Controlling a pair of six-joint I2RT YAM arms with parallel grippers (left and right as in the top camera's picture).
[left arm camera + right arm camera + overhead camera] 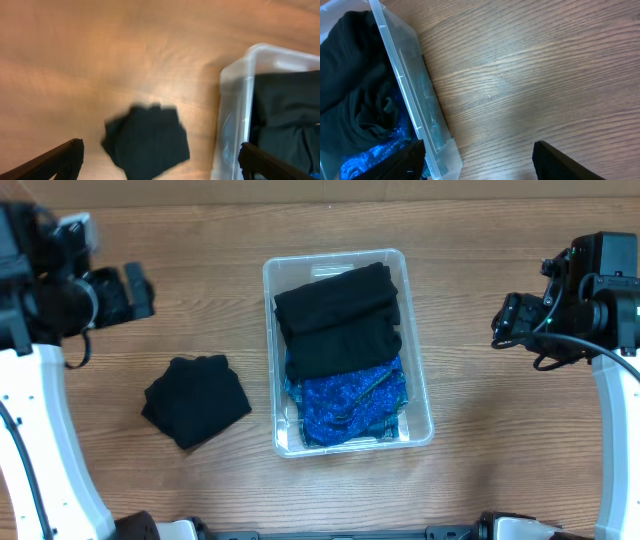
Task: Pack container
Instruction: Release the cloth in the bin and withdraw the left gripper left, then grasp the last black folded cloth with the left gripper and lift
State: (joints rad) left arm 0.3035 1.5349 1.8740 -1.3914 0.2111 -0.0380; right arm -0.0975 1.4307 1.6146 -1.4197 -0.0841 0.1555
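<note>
The clear plastic container (418, 405) stands mid-table and holds a black folded garment (338, 320) on top of a blue patterned one (350, 402). Another black folded garment (196, 400) lies on the table left of the container. My left gripper (138, 288) hovers at the far left, open and empty. In the left wrist view the loose black garment (147, 142) lies below between the fingers (160, 162), and the container (235, 100) is at right. My right gripper (505, 320) is open and empty, right of the container (415, 85); its fingers (480, 160) straddle bare table.
The wooden table (500, 450) surrounds the container. The arms' white links show at the left edge (40, 440) and the right edge (615, 440).
</note>
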